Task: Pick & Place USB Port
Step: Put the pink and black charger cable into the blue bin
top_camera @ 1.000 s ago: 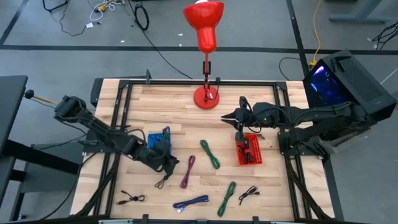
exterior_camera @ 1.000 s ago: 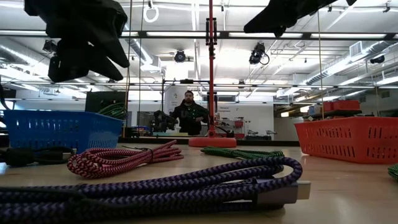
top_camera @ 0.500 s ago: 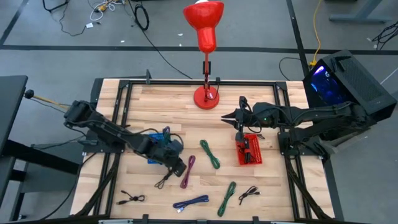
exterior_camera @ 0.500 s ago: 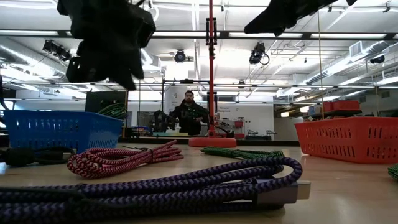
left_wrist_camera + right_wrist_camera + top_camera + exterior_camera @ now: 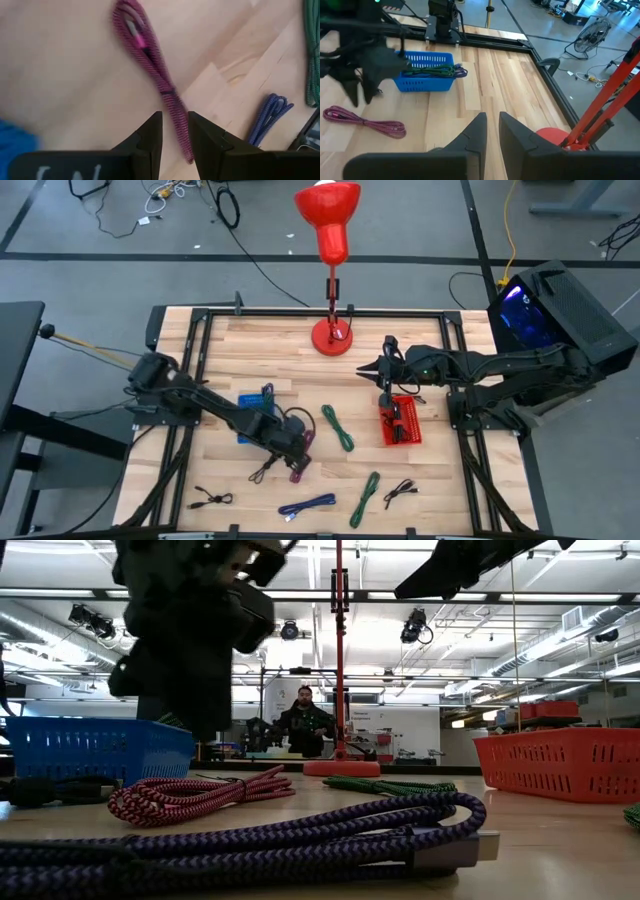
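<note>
pale wood table (image 5: 420, 480) (matt), braided cloth pink cable (image 5: 150, 55), plastic blue basket (image 5: 425, 77).

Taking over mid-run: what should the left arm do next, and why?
Probably lower straight down. The left gripper hangs over the pink cable, fingers open and straddling the strand, apparently not yet around it. Dropping first should let them close on it.

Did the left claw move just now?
Yes. In the high view the left claw has slid away from the blue basket, toward the pink cable, and now hangs over it.
</note>
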